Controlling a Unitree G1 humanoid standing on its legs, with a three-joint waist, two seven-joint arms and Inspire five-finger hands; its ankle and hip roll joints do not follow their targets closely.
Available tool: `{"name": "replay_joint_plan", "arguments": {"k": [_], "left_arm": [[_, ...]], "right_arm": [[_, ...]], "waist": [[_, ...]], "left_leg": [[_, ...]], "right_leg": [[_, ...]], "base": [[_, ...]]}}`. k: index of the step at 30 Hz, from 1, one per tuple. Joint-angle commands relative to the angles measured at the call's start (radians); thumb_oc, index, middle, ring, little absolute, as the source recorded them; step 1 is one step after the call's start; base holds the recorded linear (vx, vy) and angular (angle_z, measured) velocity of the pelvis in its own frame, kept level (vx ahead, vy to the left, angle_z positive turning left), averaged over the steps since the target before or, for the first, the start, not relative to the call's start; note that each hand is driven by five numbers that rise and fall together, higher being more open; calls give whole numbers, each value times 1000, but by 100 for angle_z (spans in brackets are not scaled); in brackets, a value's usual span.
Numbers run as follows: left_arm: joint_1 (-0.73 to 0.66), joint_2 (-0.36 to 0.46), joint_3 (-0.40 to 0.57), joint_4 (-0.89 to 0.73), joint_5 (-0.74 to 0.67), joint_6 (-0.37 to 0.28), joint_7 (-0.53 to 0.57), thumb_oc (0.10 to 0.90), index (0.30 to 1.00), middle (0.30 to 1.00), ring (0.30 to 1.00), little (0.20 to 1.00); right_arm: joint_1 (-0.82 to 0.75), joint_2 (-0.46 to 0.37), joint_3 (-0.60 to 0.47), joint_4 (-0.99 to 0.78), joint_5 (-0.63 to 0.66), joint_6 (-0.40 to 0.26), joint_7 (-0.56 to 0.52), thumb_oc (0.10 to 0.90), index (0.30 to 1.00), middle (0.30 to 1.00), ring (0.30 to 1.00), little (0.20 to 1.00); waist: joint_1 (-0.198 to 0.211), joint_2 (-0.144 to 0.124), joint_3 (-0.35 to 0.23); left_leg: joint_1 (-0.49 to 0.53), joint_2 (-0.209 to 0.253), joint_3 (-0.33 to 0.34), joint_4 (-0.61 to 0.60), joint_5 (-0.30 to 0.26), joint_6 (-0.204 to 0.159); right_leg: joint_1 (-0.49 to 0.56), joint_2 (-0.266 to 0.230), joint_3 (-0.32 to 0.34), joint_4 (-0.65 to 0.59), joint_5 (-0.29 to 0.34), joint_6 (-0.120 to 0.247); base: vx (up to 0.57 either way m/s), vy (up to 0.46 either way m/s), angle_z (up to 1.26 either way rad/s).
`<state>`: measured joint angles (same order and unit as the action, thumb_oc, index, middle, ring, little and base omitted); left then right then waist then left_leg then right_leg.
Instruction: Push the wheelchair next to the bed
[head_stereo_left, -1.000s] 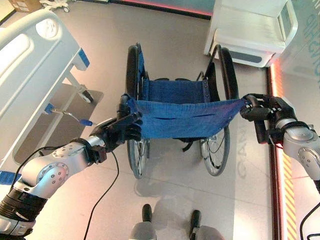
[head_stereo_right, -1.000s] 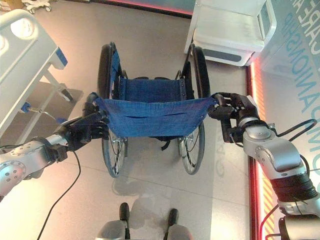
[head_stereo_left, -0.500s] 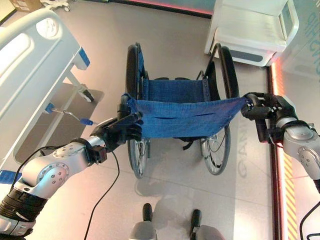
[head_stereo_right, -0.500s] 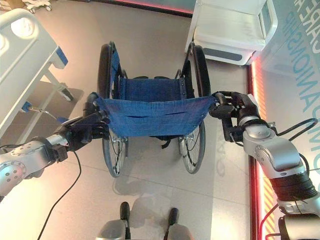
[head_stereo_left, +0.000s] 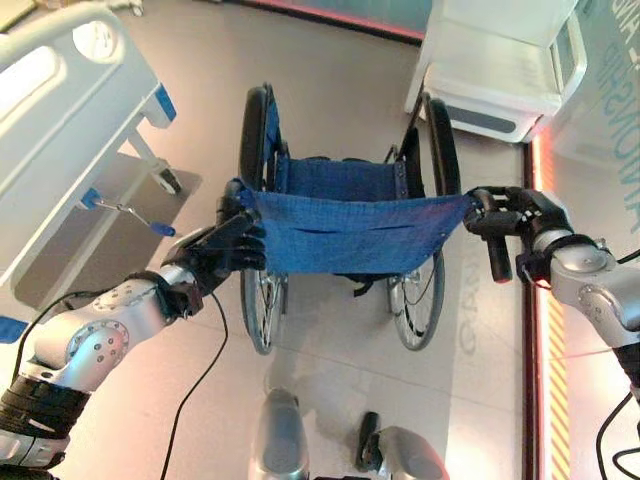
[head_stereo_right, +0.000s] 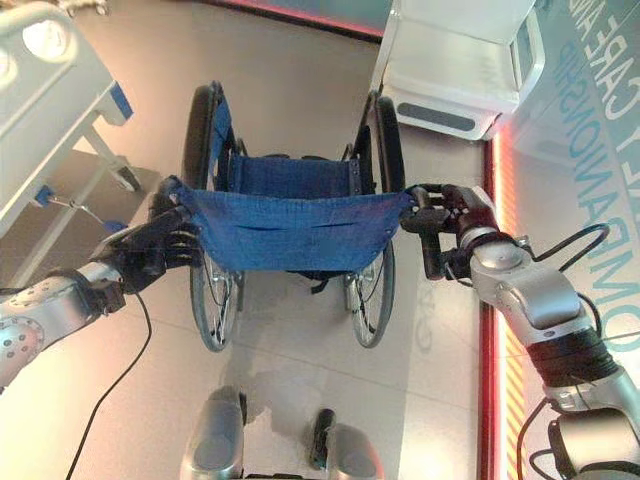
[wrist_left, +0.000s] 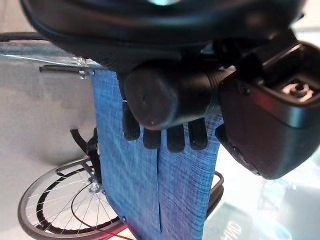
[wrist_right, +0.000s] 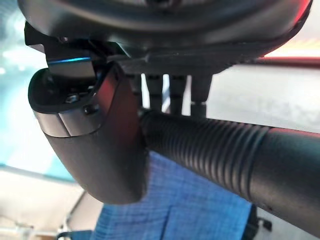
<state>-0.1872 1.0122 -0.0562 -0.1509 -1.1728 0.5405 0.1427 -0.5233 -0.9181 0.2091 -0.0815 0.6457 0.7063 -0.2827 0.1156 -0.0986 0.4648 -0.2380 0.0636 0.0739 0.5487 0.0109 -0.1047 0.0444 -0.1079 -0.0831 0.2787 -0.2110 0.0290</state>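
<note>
We curl left hand (head_stereo_left: 228, 252) fingers round wheelchair (head_stereo_left: 345, 235) handle | right hand (head_stereo_left: 505, 215) likewise | bed (head_stereo_left: 60, 130) at left

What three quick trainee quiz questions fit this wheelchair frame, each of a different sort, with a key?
1. True or false: both hands are curled round the wheelchair's push handles.
2. On which side of the robot is the bed: A left, B right, C behind?
3. Fill in: the wheelchair's back sling is ____ cloth.

Key:
1. True: the left hand and right hand each have fingers wrapped round a handle.
2. A.
3. Blue.
</note>
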Motion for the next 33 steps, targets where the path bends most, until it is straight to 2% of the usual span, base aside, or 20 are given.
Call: {"name": "replay_joint_plan", "arguments": {"k": [1, 4, 5, 8, 9, 11, 14, 16, 18, 19, 20, 21, 23, 24, 25, 28, 29, 30, 32, 33], "left_arm": [[-10, -10, 197, 116, 50, -133, -21, 400, 300, 300, 300, 300], [4, -19, 187, 140, 64, -161, -19, 400, 300, 300, 300, 300], [7, -25, 186, 147, 107, -170, -22, 400, 300, 300, 300, 300], [-1, -31, 182, 156, 109, -166, -43, 400, 300, 300, 300, 300], [-8, -38, 180, 155, 128, -160, -48, 400, 300, 300, 300, 300], [-13, -44, 187, 151, 141, -140, -49, 400, 300, 300, 300, 300], [-4, -45, 201, 140, 171, -121, -67, 400, 300, 300, 300, 300], [3, -32, 217, 137, 158, -120, -70, 400, 300, 300, 300, 300], [-2, -27, 222, 149, 145, -123, -74, 400, 300, 300, 300, 300], [-5, -27, 221, 151, 143, -124, -73, 400, 300, 300, 300, 300], [-18, -30, 213, 161, 127, -126, -73, 400, 300, 300, 300, 300], [-21, -32, 208, 158, 116, -129, -77, 400, 300, 300, 300, 300], [-20, -36, 207, 151, 101, -140, -74, 400, 300, 300, 300, 300], [-23, -42, 211, 150, 89, -152, -67, 400, 300, 300, 300, 300], [-24, -50, 209, 149, 93, -159, -64, 400, 300, 300, 300, 300], [-31, -59, 194, 146, 94, -167, -44, 400, 300, 300, 300, 300], [-32, -54, 177, 140, 93, -168, -29, 400, 300, 300, 300, 300], [-31, -54, 175, 139, 92, -168, -24, 400, 300, 300, 300, 300], [-16, -69, 173, 117, 111, -165, -18, 400, 300, 300, 300, 300], [-14, -72, 173, 114, 114, -168, -17, 400, 300, 300, 300, 300]], "right_arm": [[61, -130, 53, 44, -76, -35, 119, 400, 300, 300, 300, 300], [36, -108, 97, 72, -88, -62, 152, 400, 300, 300, 300, 300], [28, -102, 108, 67, -74, -60, 157, 400, 300, 300, 300, 300], [19, -98, 119, 63, -51, -56, 151, 400, 300, 300, 300, 300], [24, -88, 120, 57, -40, -50, 145, 400, 300, 300, 300, 300], [40, -70, 109, 55, -49, -48, 151, 400, 300, 300, 300, 300], [66, -46, 93, 36, -55, -41, 128, 400, 300, 300, 300, 300], [70, -32, 89, 28, -53, -49, 112, 400, 300, 300, 300, 300], [46, -19, 103, 36, -47, -51, 99, 400, 300, 300, 300, 300], [38, -15, 109, 40, -48, -51, 97, 400, 300, 300, 300, 300], [6, 4, 131, 58, -51, -57, 88, 400, 300, 300, 300, 300], [-12, 10, 137, 64, -52, -53, 81, 400, 300, 300, 300, 300], [-35, 9, 141, 68, -45, -46, 73, 400, 300, 300, 300, 300], [-46, 2, 135, 70, -43, -50, 75, 400, 300, 300, 300, 300], [-45, 0, 130, 73, -44, -55, 76, 400, 300, 300, 300, 300], [-42, -9, 131, 65, -29, -52, 66, 400, 300, 300, 300, 300], [-35, -24, 125, 45, -11, -37, 63, 400, 300, 300, 300, 300], [-33, -27, 123, 42, -11, -36, 65, 400, 300, 300, 300, 300], [-29, -55, 89, 10, 11, 4, 64, 400, 300, 300, 300, 300], [-31, -59, 87, 10, 13, 6, 66, 400, 300, 300, 300, 300]], "waist": [[-9, 79, -102], [23, 103, -110], [30, 96, -119], [40, 80, -139], [46, 71, -150], [54, 62, -165], [61, 52, -192], [67, 51, -210], [72, 54, -221], [72, 56, -222], [70, 65, -225], [67, 64, -220], [61, 66, -211], [47, 68, -192], [29, 68, -176], [-20, 53, -147], [-47, 34, -141], [-49, 37, -140], [-67, 28, -137], [-67, 29, -139]], "left_leg": [[-36, 29, 66, -231, 204, 20], [-28, 28, 10, -382, 287, -11], [-14, 18, 10, -375, 241, 5], [7, -8, 15, -365, 141, 37], [7, -25, 19, -332, 88, 56], [5, -51, 18, -296, 44, 79], [38, -98, 8, -295, 10, 123], [64, -127, 8, -309, -9, 158], [81, -143, 4, -317, -22, 174], [86, -144, 4, -318, -25, 176], [103, -148, 1, -322, -34, 182], [106, -158, -4, -318, -36, 178], [105, -166, -18, -293, -53, 170], [126, -166, -38, -267, -78, 165], [154, -171, -53, -257, -102, 164], [208, -194, -83, -224, -170, 176], [249, -200, -100, -195, -225, 174], [254, -196, -103, -189, -233, 174], [326, -180, -134, -168, -308, 173], [332, -176, -136, -166, -318, 176]], "right_leg": [[121, 144, -104, -77, 76, -29], [193, 167, -80, -94, 40, -29], [213, 157, -76, -96, 22, -24], [215, 134, -81, -81, 0, -5], [219, 122, -85, -59, -19, 3], [224, 110, -84, -7, -36, 13], [179, 90, -95, 177, 43, 61], [110, 66, -103, 364, 156, 115], [59, 49, -107, 436, 214, 136], [47, 41, -110, 445, 216, 133], [9, 19, -119, 439, 203, 115], [0, 26, -120, 374, 163, 101], [-24, 31, -126, 239, 136, 79], [-79, 16, -120, 113, 154, 68], [-111, 9, -106, 50, 178, 71], [-206, -16, -49, -51, 299, 109], [-267, -60, -25, -160, 386, 137], [-267, -59, -26, -163, 389, 138], [-316, -86, -24, -228, 424, 151], [-301, -78, -26, -227, 410, 151]], "base": [[558, 109, -39], [486, 134, -42], [474, 157, -48], [341, 151, -65], [411, 187, -47], [432, 201, -23], [412, 234, -5], [321, 232, 5], [223, 145, -4], [291, 144, 0], [315, 92, -1], [384, 70, -5], [315, -45, -9], [378, -112, -24], [400, -131, -22], [456, -162, 25], [591, -241, 82], [795, -344, 109], [619, -246, 90], [551, -235, 76]]}}
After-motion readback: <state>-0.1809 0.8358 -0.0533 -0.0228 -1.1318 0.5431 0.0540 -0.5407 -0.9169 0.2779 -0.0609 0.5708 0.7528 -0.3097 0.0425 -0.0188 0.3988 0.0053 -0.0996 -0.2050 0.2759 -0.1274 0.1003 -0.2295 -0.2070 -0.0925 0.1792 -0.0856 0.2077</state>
